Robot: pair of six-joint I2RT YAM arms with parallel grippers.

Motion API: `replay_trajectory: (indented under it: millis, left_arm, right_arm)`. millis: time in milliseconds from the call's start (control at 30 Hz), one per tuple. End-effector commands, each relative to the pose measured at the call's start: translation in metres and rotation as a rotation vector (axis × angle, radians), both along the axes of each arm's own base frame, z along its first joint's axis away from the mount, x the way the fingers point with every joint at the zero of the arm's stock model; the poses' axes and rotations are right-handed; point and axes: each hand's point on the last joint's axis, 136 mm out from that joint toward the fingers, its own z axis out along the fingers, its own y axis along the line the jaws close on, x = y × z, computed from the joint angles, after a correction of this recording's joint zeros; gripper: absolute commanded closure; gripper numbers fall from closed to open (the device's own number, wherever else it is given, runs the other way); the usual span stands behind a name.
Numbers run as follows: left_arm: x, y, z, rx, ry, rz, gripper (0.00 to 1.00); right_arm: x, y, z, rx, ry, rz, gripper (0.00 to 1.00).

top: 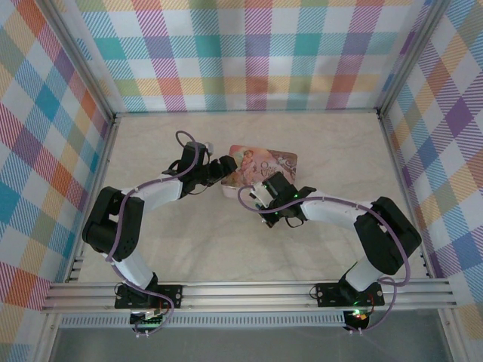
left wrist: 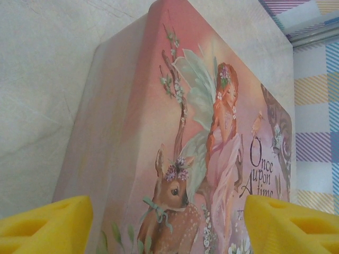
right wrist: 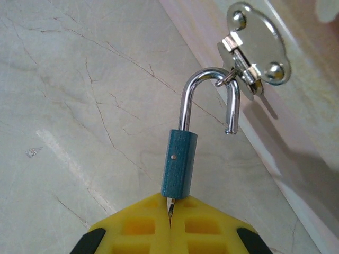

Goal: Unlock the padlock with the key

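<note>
- My right claw (right wrist: 170, 212) is pinched together on the key (right wrist: 170, 205). Only a thin silver sliver of it shows, running up into the bottom of the padlock (right wrist: 178, 164).
- The padlock's blue body stands out from my fingertips. Its shackle (right wrist: 204, 79) is sprung: one leg sits in the body, and the other hangs free, just beside the tin's wall.
- I judge the unlocking itself done or all but done. The shackle's bend is hooked through the small loop on the hasp plate (right wrist: 259, 47) of the pink tin (left wrist: 159, 132).
- Next, if I want the lock off, I must swing or slide it so the free leg passes back out of that loop. That calls for a small, slow move without loosening my pinch on the key.
- My left claw (left wrist: 168, 227) is apart, its yellow fingers either side of the tin's near end. I cannot tell whether they press on it.
- For room, the surface (right wrist: 79, 106) lies bare on the side away from the tin, so I would withdraw that way. The tin's edge and hasp crowd the other side, and the two claws sit near each other.
</note>
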Motion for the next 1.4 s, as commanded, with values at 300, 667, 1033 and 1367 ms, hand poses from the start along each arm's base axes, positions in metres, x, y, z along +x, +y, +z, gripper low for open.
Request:
replay_trajectory:
  millis: [300,667,1033,1367]
  left_arm:
    - [0.004,-0.002,0.007,-0.021,-0.001,-0.010,0.25]
    - [0.005,-0.003,0.008,-0.023,0.001,-0.013,0.25]
    - [0.004,-0.004,0.007,-0.030,0.008,-0.016,0.25]
    - [0.005,-0.006,0.008,-0.038,0.012,-0.020,0.25]
  right_arm:
    - [0.002,0.008,0.016,0.000,-0.057,0.102,1.00]
    - [0.010,0.004,0.014,-0.059,-0.111,0.143,1.00]
    - [0.013,0.003,0.014,-0.081,-0.186,0.212,1.00]
    - [0.015,-0.001,0.011,-0.107,-0.205,0.222,1.00]
